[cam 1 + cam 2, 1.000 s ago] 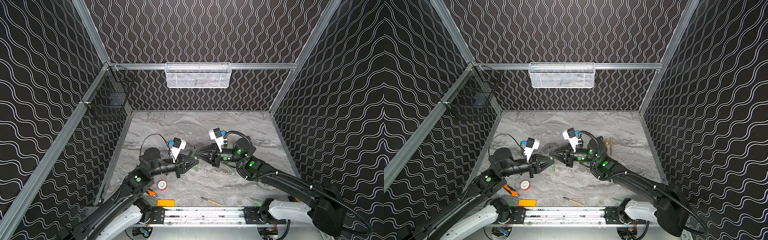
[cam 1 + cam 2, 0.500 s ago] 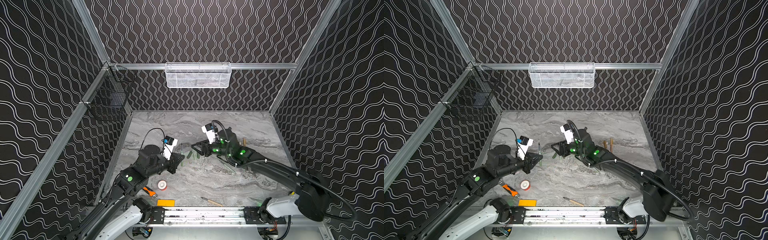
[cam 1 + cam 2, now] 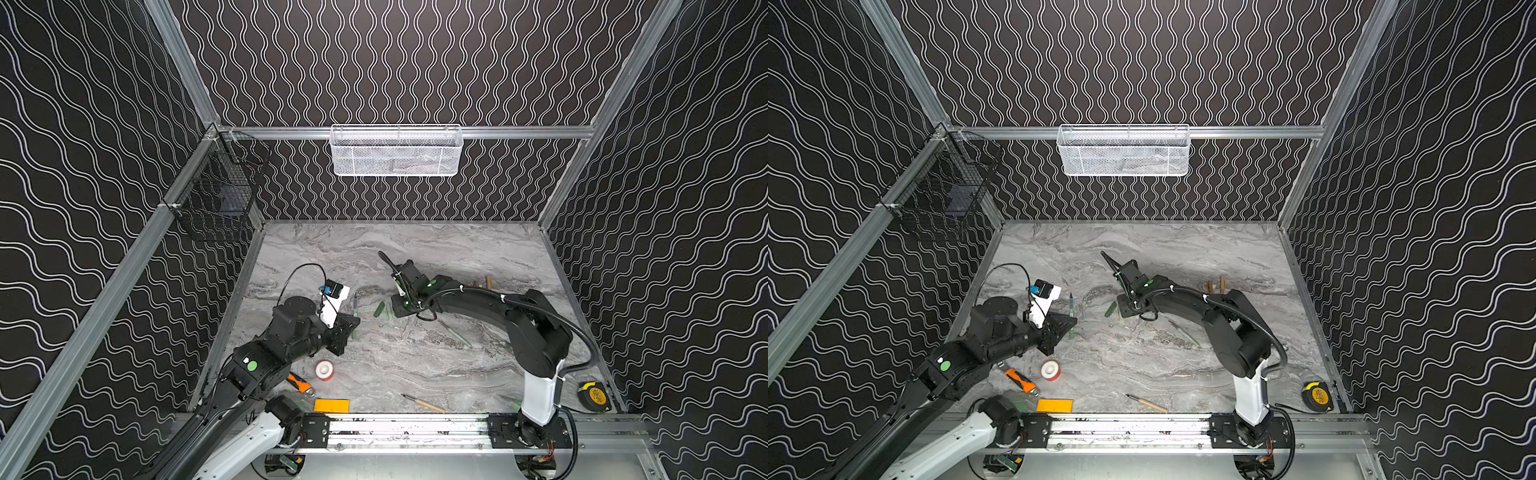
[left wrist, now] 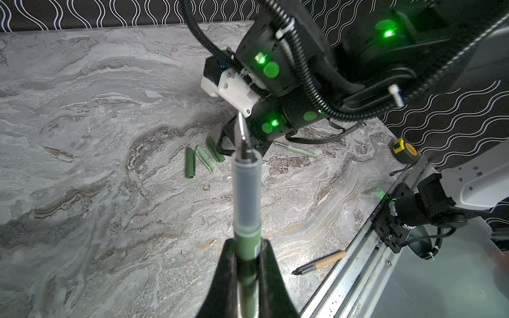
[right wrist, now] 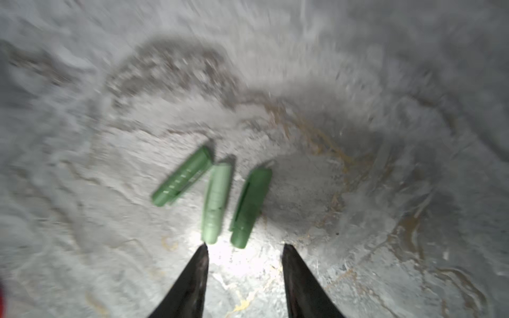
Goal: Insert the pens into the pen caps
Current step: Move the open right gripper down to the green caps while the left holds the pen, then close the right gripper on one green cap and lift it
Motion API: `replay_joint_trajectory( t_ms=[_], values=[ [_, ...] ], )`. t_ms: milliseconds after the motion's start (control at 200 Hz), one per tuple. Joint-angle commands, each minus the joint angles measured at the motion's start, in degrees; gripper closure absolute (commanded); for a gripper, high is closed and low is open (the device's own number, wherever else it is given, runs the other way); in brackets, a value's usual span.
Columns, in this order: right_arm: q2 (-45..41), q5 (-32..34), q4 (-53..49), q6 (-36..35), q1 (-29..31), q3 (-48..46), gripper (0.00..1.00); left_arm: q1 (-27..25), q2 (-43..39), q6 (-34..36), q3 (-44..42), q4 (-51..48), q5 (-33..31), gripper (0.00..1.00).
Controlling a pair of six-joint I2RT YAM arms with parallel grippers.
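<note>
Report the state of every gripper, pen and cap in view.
left gripper, shut on the green pen.
green pen, held, tip bare, uncapped.
right gripper, open, empty, near the green caps.
green caps, three, lying loose, unpaired.
tan pen, lying uncapped.

Both top views look steeply down from above the front onto the whole table (image 3: 415,374), nearly alike. The left wrist view looks low across it toward the right arm (image 4: 275,68); the right wrist view faces it closely. All share the green caps (image 5: 217,198).
</note>
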Motion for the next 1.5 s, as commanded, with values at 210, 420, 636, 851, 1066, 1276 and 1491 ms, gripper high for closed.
replay_joint_trajectory(
  t_ms=[210,420,636,851,1066,1276,1491],
  values=[
    [4.35,-1.75,-0.04,-0.46,-0.93,1.98,0.57,0.08,0.27,1.49,-0.27,1.26,0.92,1.0],
    [5.89,-2.96,0.86,-0.54,-1.31,2.31,0.58,0.13,0.54,1.42,-0.34,1.37,1.01,0.99],
    [7.22,-3.79,1.55,-0.5,-1.83,2.81,0.6,0.11,0.65,1.32,-0.29,1.28,0.99,0.99],
    [9.18,-4.43,0.17,-1.44,-2.06,5.38,0.69,0.15,1.14,1.47,-0.21,1.39,0.85,0.99],
    [8.91,-6.07,1.22,-1.36,-2.19,5.53,0.79,0.11,1.53,0.92,-0.55,1.33,0.65,0.99],
    [6.75,-7.76,3.29,-0.9,-2.92,4.81,0.85,0.11,4.36,-0.14,-0.28,1.17,1.02,1.0],
    [-2.27,-12.22,10.72,0.81,-5.48,-3.69,0.88,0.06,6.36,-4.99,-3.69,5.36,4.46,1.0]
  ],
)
